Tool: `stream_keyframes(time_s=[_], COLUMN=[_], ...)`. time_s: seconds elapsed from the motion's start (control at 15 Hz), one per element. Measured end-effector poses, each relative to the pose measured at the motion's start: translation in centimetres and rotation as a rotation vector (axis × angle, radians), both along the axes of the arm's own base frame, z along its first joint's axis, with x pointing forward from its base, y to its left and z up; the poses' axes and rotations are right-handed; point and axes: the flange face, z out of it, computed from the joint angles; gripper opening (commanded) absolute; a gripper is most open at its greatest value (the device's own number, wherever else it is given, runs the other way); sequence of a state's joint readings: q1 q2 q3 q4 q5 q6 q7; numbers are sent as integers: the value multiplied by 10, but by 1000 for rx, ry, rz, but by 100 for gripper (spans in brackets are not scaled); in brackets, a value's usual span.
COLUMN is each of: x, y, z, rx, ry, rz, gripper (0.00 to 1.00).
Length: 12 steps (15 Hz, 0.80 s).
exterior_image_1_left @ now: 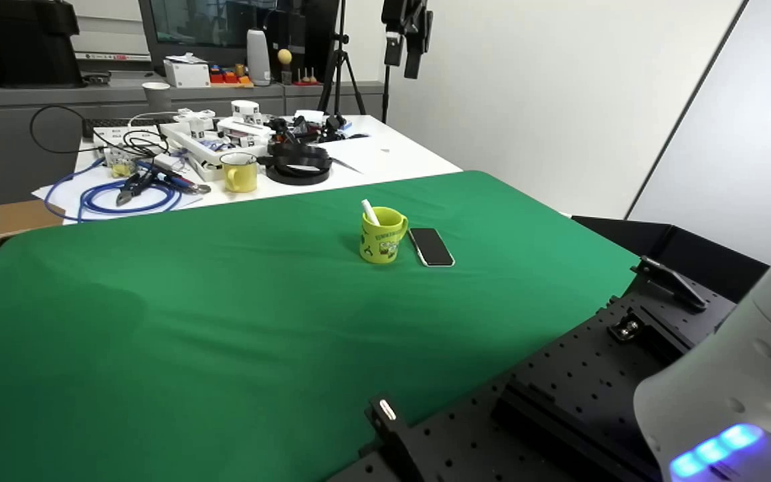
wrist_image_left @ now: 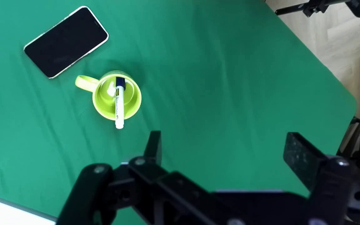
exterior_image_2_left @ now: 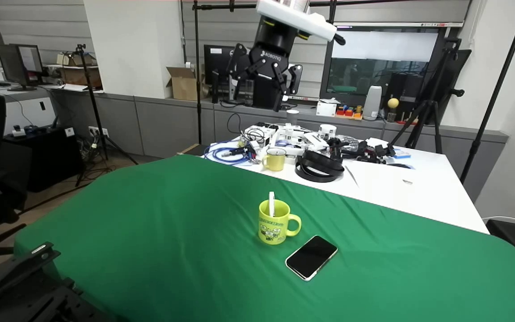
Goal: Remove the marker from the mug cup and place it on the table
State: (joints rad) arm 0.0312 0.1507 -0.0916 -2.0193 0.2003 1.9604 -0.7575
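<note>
One black phone (wrist_image_left: 66, 42) flat on the green table (wrist_image_left: 214, 93), at the left in the wrist view. Next, just beside it, one yellow-green mug (wrist_image_left: 103, 101) standing up, handle on its left side. Inside the mug, one white marker (wrist_image_left: 119, 107), blue cap down, tilted on the rim, white end poking out. Farther right, one black gripper (wrist_image_left: 222, 148), fingers wide apart, high above the table.

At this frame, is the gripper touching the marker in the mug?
Apart. The wrist view shows it: the green-draped table is visible between the white end of the marker and the gripper, whose jaws stand wide open.
</note>
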Motion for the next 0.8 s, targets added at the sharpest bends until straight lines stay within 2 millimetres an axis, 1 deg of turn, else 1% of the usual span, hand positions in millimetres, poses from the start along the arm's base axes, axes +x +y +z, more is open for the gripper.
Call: stream_keyframes(time_s=[0.2, 0.33, 0.8], x=[32, 42, 45], y=[-1, -4, -3], z=[-9, -13, -13], rx=[13, 14, 16], ry=[60, 72, 77], rz=[17, 17, 20], gripper=[100, 100, 100])
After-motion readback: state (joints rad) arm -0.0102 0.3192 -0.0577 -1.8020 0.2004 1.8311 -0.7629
